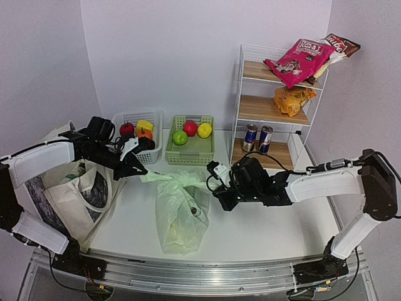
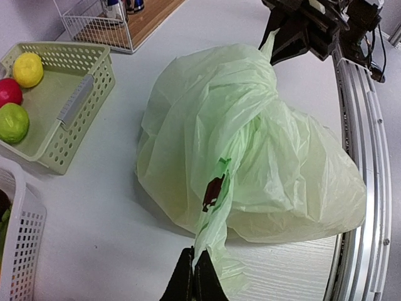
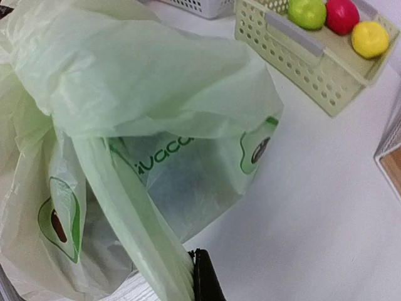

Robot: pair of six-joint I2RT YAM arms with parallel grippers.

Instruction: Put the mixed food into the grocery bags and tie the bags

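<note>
The plastic bag (image 1: 178, 216) lies on the middle of the table (image 1: 263, 232), its mouth pointing far and its bulging bottom near, between the two arms. It is thin, pale-green film printed with avocado halves – light, limp and slippery, so it will sag, stretch and slide rather than keep a shape. A dim bulk shows through the film in the right wrist view; what it is I cannot tell. The film itself would likely tear if pulled hard. The sensible places to take hold are the two loop handles, gathered into narrow strips so the pads bite several layers at once.

That is where both hands are. The left gripper (image 2: 194, 281) is closed tight on the end of the left handle strip (image 2: 216, 213), which runs taut from the bag's bunched neck down into its fingertips. The right gripper (image 3: 195, 276) is also closed, and the right handle strip (image 3: 131, 200) runs straight into its fingers – judged a pinch on that strip, though the contact point sits at the frame's edge. The two strips stretch out to opposite sides, which suits crossing them for a knot.

The canvas tote (image 1: 75, 194) stands at the near left beside the left arm, well apart from the plastic bag, its handles loose
</note>
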